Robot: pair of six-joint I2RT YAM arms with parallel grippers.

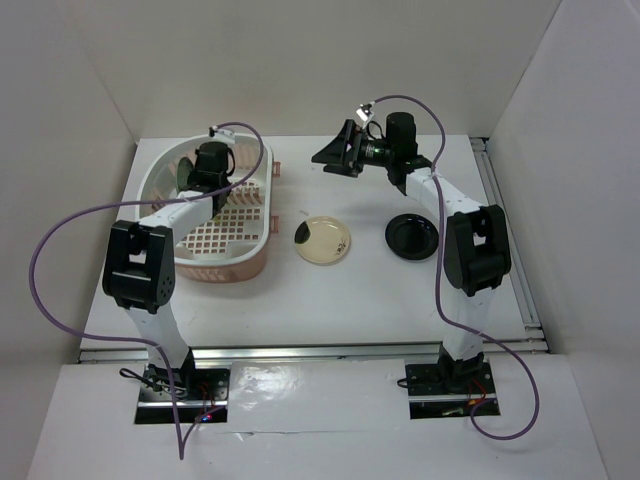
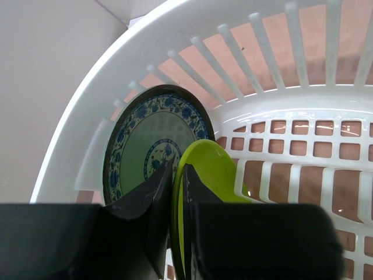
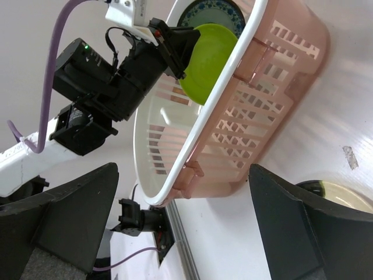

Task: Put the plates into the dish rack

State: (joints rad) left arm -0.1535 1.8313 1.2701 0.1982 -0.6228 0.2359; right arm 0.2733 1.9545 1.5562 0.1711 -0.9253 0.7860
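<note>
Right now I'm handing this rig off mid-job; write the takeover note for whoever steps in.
Grippers: the left gripper is shut on the lime green plate, held on edge inside the dish rack beside the blue patterned plate. The right gripper is open and empty, raised above the table.
Done: blue patterned plate stands in the rack.
Left: release the lime green plate in the rack, then load the cream plate and black plate, both flat on the table right of the rack.

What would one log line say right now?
left gripper: shut on lime green plate in dish rack | right gripper: open | cream plate, black plate: on table
</note>
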